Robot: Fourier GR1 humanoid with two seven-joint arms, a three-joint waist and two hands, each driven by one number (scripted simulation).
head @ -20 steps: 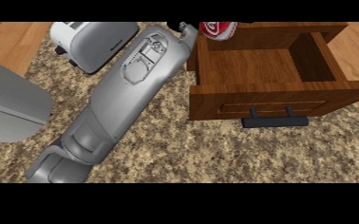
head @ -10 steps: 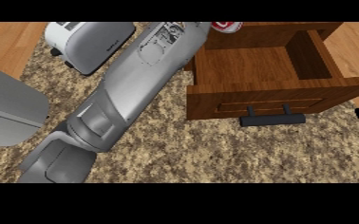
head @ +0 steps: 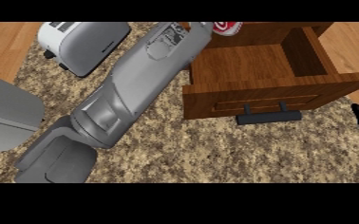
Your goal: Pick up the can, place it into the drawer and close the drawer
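My left hand is out of sight past the top edge of the view. Only my left forearm (head: 136,83) shows, a long grey limb running from the lower left up to the top edge, where its wrist end sits just beside the can (head: 226,26). The can, red and white, is cut off by the top edge and is held in my left hand above the back left corner of the drawer (head: 266,78). The wooden drawer stands pulled out, its inside bare wood, with a dark handle (head: 269,116) on its front panel facing me. A dark tip (head: 353,111) shows at the right edge; I cannot tell what it is. On the other side of my forearm sits a grey toaster (head: 84,42) on the speckled counter (head: 210,154). A grey shape (head: 17,114) shows at the left edge.
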